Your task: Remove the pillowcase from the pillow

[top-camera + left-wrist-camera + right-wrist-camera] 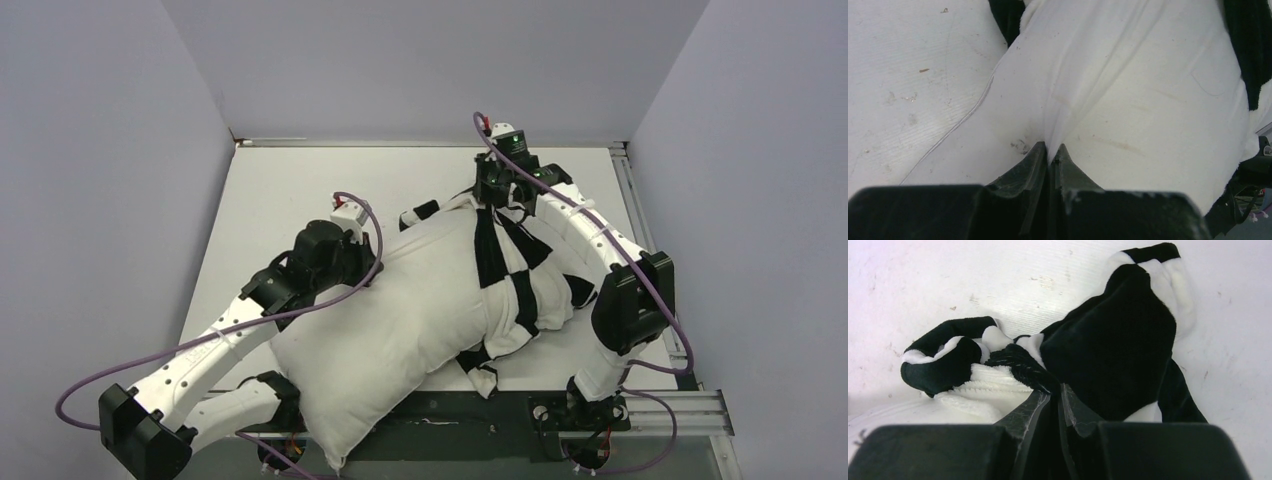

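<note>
The plain white pillow (400, 320) lies slantwise across the table, most of it bare. The black-and-white checkered pillowcase (520, 275) is bunched over its far right end. My left gripper (350, 240) is shut on a pinched fold of the pillow (1128, 90) at its left edge; the fold rises between the fingertips of that gripper (1052, 149). My right gripper (492, 190) is at the far end, shut on a bunched black fold of the pillowcase (1108, 345); the gripper (1055, 389) holds it well above the table.
White tabletop (290, 190) with grey walls at the back and both sides. A metal rail (640, 230) runs along the right edge. Purple cables (250, 325) loop round both arms. A dark strip (450, 415) lies at the near edge.
</note>
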Tool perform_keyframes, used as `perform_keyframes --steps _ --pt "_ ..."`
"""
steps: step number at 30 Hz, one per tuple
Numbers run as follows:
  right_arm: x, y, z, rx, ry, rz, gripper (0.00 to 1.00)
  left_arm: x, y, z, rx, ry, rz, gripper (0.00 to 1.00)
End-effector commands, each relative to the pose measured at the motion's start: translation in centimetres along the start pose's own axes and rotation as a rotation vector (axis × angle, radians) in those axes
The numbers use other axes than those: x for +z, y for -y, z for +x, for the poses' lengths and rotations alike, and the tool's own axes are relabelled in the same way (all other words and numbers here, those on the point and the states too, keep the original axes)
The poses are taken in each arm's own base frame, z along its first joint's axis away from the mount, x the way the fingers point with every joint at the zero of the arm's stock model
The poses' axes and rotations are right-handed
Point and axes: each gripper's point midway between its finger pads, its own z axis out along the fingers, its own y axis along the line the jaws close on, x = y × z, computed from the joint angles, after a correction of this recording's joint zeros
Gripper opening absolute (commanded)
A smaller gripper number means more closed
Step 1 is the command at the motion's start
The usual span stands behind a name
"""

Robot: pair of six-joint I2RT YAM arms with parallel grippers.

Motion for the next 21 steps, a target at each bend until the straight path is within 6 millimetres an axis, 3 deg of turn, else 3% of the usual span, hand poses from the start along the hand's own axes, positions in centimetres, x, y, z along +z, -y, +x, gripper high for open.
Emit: perform_keyframes --steps 1,4,8,15,18,21 --pt "-2.0 6.4 -4.4 0.13 0.167 0.164 0.05 -1.1 -5.2 0.8 -0.028 -0.067 -0.199 0.0" --pt "-0.9 5.4 -3.6 0.138 0.135 0.1 0.06 -1.2 -7.2 -0.7 -0.053 -0.063 -0.254 0.0" --pt "-0.4 2.4 -3.9 0.158 0.135 -0.06 0.16 -0.7 -8.9 -3.6 -0.047 -0.036 -0.318 0.0" --pt "-2.2 -0.8 -5.1 0.17 0.163 -0.205 0.38 0.6 -9.4 -8.5 0.008 0.012 -0.371 0.01" --pt "-3.9 -1.6 -5.0 0.161 0.184 -0.234 0.48 0.8 -9.1 -9.3 0.022 0.016 -0.359 0.13" --pt "-5.8 -1.5 -4.5 0.158 0.212 -0.232 0.6 0.3 -7.4 -9.9 0.05 0.048 -0.315 0.28"
